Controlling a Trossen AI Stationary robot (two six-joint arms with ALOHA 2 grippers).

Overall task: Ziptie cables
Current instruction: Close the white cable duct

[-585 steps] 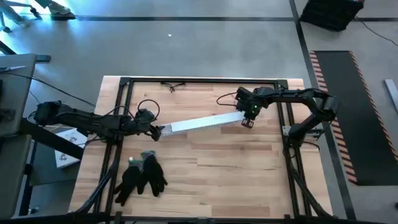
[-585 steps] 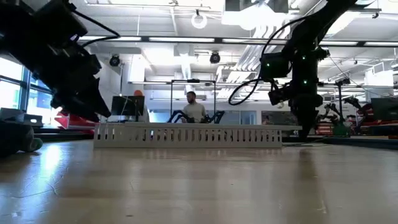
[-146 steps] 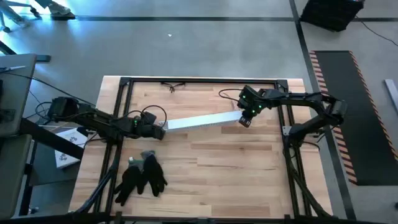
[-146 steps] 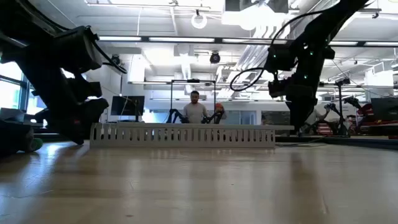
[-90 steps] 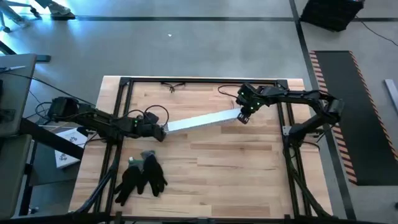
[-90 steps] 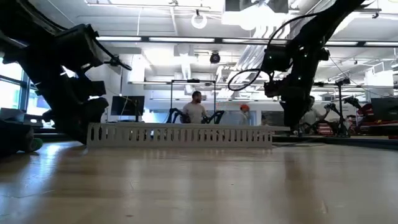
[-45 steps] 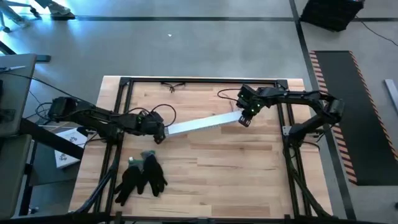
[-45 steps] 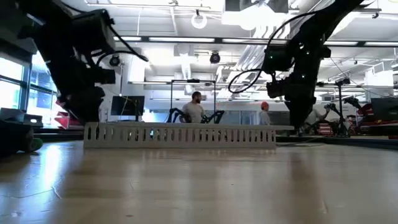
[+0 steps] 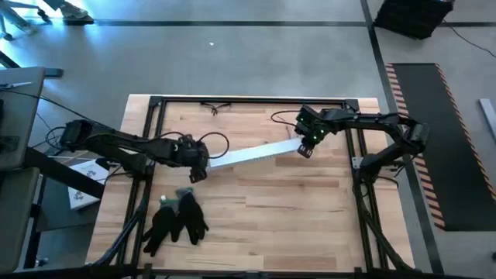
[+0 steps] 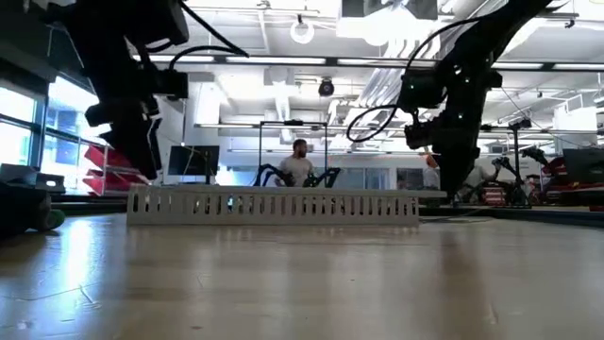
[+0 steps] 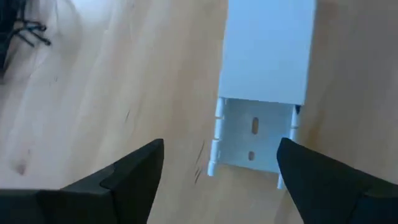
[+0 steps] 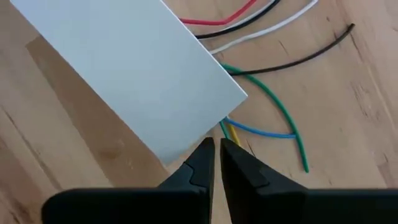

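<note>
Our left pincer (image 9: 198,172) has lifted off the channel (image 9: 252,153) end facing the tabletop's left edge and hangs spread wide, empty. So nothing is tied yet, we judge. Our right pincer (image 12: 217,149) sits nearly clenched at the other end, where the cables (image 12: 267,102) spill out, touching them.

Left gripper (image 9: 198,175) now lifted off channel (image 9: 252,153) left end, fingers apart; channel swung slightly; bg person moved right.
</note>
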